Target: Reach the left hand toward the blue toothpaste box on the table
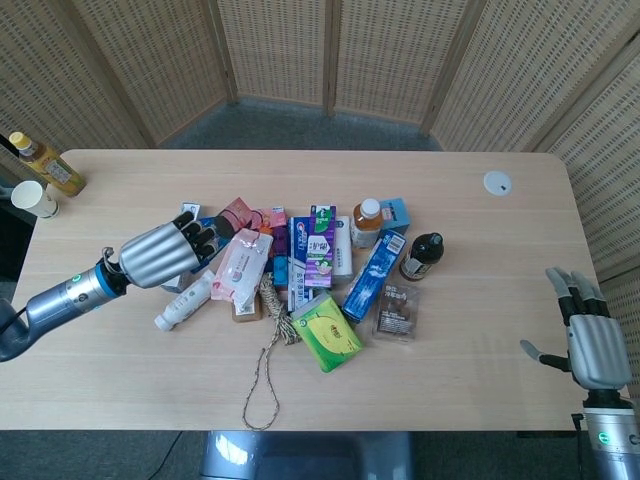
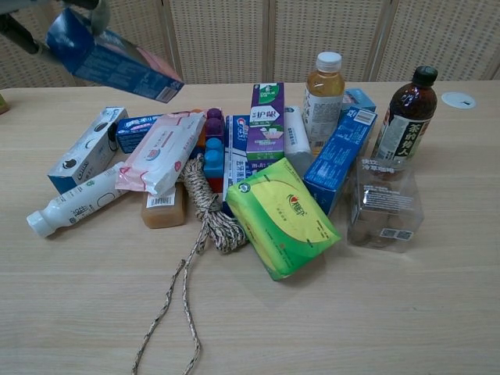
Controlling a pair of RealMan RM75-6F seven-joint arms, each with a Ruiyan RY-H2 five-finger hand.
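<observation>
Table (image 1: pixel 480 330): pale wood, wicker screens behind.
Left hand (image 1: pixel 165 252): we see it clasping a blue-and-pink carton (image 2: pixel 109 56), raised above the pile.
Blue toothpaste box (image 1: pixel 374 276): in the pile, slanted beside the bottles — long, glossy card.
Reach: we'd free the hand first, then cross high.
Right hand (image 1: pixel 590 335): spread, empty.

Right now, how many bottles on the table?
4. Yellow-tea bottle at the far left edge; white bottle lying at the pile's left; orange-juice bottle and dark tea bottle upright at the pile's back right. The pile may hide others.
</observation>
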